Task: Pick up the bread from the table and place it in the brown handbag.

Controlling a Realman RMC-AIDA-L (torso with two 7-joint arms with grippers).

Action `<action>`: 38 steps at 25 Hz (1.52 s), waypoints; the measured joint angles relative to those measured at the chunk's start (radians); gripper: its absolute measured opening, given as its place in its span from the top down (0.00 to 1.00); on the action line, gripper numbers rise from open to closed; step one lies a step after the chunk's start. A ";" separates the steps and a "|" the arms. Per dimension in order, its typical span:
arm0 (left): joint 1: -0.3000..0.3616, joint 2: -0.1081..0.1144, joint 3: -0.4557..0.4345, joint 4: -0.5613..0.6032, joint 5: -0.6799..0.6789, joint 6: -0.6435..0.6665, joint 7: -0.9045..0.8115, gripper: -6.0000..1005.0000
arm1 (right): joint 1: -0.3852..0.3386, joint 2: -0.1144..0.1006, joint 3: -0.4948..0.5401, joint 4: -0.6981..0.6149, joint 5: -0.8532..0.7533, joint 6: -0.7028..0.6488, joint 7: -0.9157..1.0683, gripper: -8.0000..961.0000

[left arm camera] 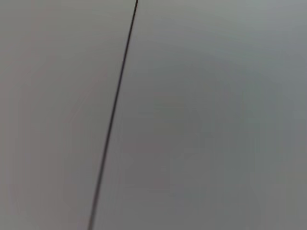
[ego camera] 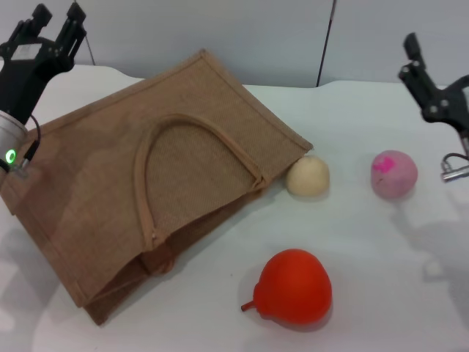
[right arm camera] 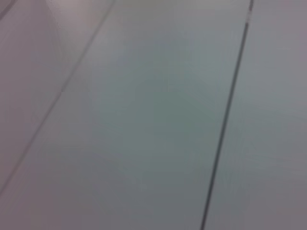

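The brown handbag point(ego camera: 157, 187) lies flat on the white table point(ego camera: 381, 249), filling the left and middle of the head view, its looped handle on top. The striped loaf of bread does not show in any view. My left gripper point(ego camera: 57, 18) is raised at the far left, above the bag's back corner, open and empty. My right gripper point(ego camera: 437, 64) is raised at the far right, above the table's back edge, open and empty. Both wrist views show only a plain grey wall with a dark seam.
A small round cream bun point(ego camera: 307, 176) touches the bag's right corner. A pink ball point(ego camera: 393, 174) lies to its right, below my right gripper. A round red-orange fruit point(ego camera: 294, 286) lies at the front middle.
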 joint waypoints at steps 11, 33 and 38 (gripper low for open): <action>0.060 -0.004 0.000 0.202 -0.217 0.040 0.492 0.37 | -0.014 0.002 -0.003 0.071 0.204 0.008 0.091 0.08; 0.073 -0.007 0.009 0.313 -0.277 0.090 0.767 0.37 | -0.008 0.003 -0.007 0.071 0.244 -0.066 0.094 0.08; 0.076 -0.005 0.009 0.314 -0.259 0.109 0.734 0.37 | -0.008 0.003 -0.007 0.071 0.243 -0.067 0.094 0.08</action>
